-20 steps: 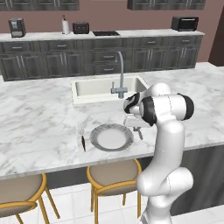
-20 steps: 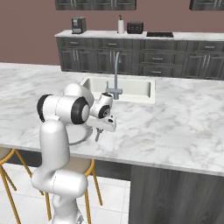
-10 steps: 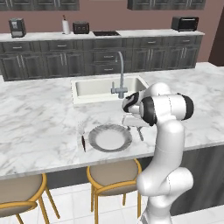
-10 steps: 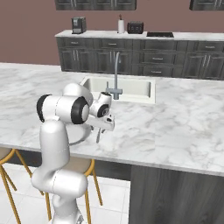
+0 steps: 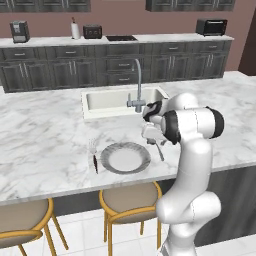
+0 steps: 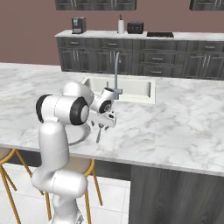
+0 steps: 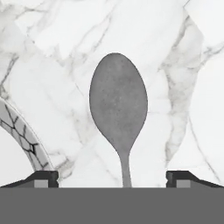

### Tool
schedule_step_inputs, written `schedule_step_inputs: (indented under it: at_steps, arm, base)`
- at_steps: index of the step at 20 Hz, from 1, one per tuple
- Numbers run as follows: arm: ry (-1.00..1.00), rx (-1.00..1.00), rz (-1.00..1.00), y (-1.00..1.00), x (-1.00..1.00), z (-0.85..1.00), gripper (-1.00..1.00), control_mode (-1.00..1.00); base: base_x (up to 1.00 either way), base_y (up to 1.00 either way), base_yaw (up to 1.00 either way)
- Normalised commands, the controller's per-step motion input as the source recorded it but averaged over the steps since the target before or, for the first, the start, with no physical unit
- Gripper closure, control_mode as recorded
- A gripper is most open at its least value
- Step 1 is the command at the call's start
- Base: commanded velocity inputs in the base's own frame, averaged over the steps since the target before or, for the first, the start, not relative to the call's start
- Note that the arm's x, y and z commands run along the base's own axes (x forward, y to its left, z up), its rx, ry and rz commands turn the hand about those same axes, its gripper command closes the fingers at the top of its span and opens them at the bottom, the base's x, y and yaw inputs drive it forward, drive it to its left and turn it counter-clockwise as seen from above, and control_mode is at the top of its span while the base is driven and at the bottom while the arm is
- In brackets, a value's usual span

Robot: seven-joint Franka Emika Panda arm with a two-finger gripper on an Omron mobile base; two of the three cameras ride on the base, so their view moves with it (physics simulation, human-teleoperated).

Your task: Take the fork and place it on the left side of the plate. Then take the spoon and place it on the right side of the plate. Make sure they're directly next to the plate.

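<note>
Lying flat on white marble counter (image 7: 57,52): all-grey metal spoon (image 7: 118,109), beside round grey-rimmed plate's (image 7: 19,131) right for table setting; hand (image 7: 112,179) released, fingers spread.

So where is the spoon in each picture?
Left base view: the spoon lies on the counter just right of the plate, below the tool.
Right base view: its handle pokes out under the tool, middle left.
Hand view: dead centre, bowl pointing up.
Shared landmark: the plate's ribbed rim, beside the spoon.
</note>
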Motion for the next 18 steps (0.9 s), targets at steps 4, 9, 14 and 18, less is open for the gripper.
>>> schedule_step_inputs:
  at_steps: [4, 9, 14, 18]
  arm:
    - [0.00, 0.00, 0.00, -0.07, -0.09, 0.35, -1.00, -1.00]
    - [-0.01, 0.00, -0.05, 0.00, -0.47, 0.36, -1.00, -1.00]
    - [-0.05, -0.01, -0.07, 0.00, -0.65, 0.21, -1.00, -1.00]
    - [-0.04, -0.11, -0.03, 0.00, -0.65, 0.19, -1.00, -1.00]
  base:
    - [0.00, 0.00, 0.00]
    - [0.00, 0.00, 0.00]
    - [0.00, 0.00, 0.00]
    - [0.00, 0.00, 0.00]
